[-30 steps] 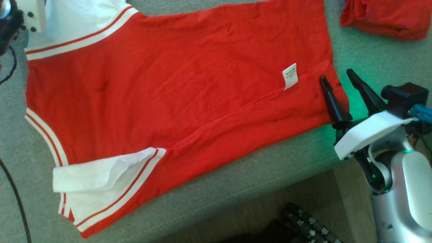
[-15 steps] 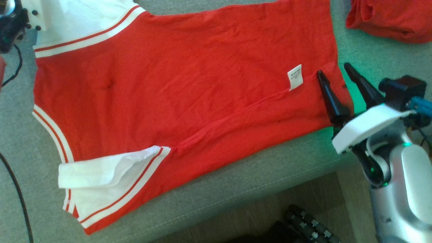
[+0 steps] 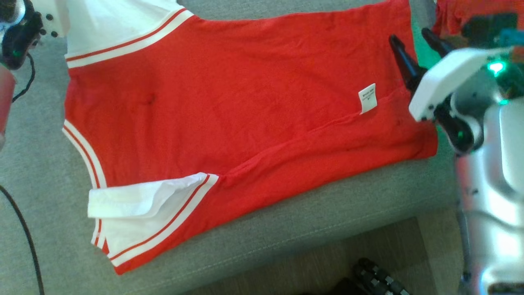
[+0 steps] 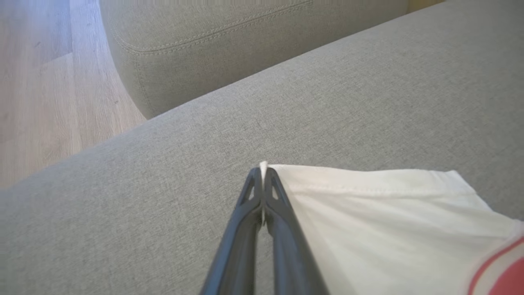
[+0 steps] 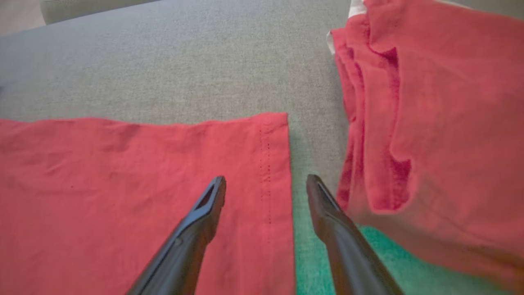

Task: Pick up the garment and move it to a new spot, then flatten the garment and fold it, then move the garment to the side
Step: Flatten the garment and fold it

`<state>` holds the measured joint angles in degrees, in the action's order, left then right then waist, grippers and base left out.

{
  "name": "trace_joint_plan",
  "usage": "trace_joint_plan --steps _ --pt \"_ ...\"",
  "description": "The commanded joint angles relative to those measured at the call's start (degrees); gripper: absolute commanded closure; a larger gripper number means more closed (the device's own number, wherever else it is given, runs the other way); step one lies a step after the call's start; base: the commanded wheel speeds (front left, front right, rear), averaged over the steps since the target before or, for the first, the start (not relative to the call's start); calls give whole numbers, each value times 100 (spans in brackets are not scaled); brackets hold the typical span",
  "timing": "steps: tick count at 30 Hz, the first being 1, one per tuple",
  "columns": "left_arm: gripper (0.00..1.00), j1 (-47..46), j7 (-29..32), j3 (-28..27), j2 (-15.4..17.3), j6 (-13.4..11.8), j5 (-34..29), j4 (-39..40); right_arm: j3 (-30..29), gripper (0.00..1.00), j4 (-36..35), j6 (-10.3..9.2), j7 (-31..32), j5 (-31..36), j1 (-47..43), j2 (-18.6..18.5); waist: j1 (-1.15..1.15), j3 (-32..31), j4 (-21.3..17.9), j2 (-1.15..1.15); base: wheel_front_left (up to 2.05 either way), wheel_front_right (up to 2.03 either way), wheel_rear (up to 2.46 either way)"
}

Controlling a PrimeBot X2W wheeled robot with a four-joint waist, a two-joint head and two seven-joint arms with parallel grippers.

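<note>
The garment is a red shirt with white, red-striped sleeves, spread flat on a grey sofa cushion. A white label sticks up near its right hem. My left gripper is shut on the corner of the far white sleeve, and its wrist shows at the head view's top left. My right gripper hangs open over the hem's far right corner. In the right wrist view this gripper straddles the hem edge, one finger over the red cloth and one over bare cushion.
A second, crumpled red garment lies just right of the hem, close to my right fingers. The cushion's front edge drops to wooden floor. A black cable runs along the left, and another sofa cushion stands beyond the sleeve.
The camera has shifted, so the shirt sits further right in view. My right gripper has moved up along the hem to its far corner. My left gripper has closed on the sleeve.
</note>
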<state>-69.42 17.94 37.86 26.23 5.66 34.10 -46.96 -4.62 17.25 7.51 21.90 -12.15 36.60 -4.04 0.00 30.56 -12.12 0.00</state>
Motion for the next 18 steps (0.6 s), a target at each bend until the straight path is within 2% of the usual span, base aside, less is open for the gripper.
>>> trace_joint_plan --steps 1,6,13,17,18 --pt "100 -180 -83 -184 249 17 33 135 23 0 -3 -2 131 98 297 33 0 -28 28 0 0 0 0" --pt "100 -181 -130 -137 240 51 62 103 11 0 666 -2 474 423 954 75 0 -62 104 0 0 0 0" --pt "100 -220 -164 -41 187 77 63 71 14 1 1269 -2 606 843 1478 98 0 -58 200 0 0 0 0" --pt "100 -255 -169 14 176 92 61 53 -28 32 1451 -2 593 1004 1661 102 0 -47 224 0 0 0 0" --pt "100 -263 -171 24 180 96 63 47 -32 48 1487 -2 581 1030 1700 103 0 -46 226 0 0 0 0"
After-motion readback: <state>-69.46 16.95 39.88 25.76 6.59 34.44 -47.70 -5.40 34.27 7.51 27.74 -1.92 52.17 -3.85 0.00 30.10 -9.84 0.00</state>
